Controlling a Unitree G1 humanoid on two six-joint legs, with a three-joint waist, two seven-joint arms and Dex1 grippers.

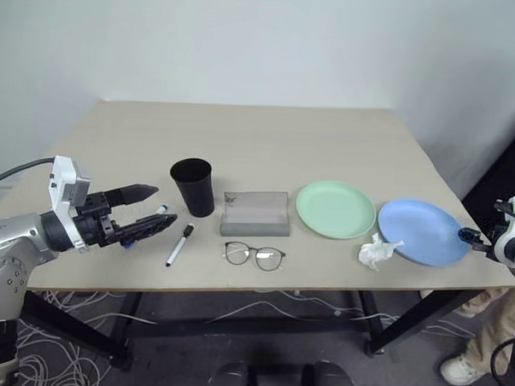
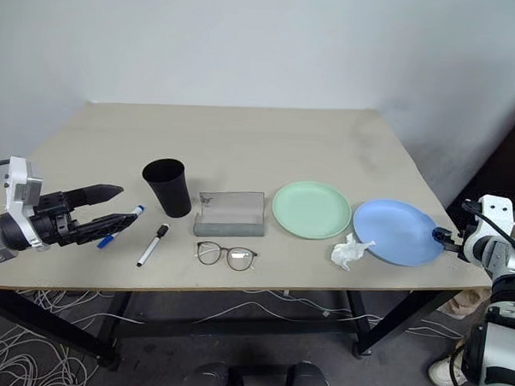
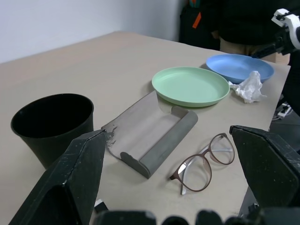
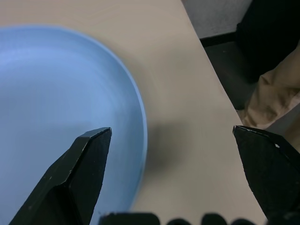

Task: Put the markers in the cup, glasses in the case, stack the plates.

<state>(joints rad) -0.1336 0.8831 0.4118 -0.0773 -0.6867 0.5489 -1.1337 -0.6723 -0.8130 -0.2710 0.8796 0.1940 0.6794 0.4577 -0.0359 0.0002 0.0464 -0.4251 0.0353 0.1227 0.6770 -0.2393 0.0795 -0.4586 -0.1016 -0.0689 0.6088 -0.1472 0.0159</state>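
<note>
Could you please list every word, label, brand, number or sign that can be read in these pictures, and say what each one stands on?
None: no readable text stands on anything here.
The black cup, the grey case, the green plate, the blue plate and the glasses bear no lettering.
Any print on the black-capped marker or the blue-capped marker is too small to read.

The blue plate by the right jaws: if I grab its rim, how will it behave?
The light blue round shallow plate looks thin, smooth and plastic-like, so probably light and stiff, though its glossy rim may slip in a pinch. It lies flat near the beige table edge, so a push would likely slide it, not tip it. The crumpled white tissue beside it may get dragged along.
</note>
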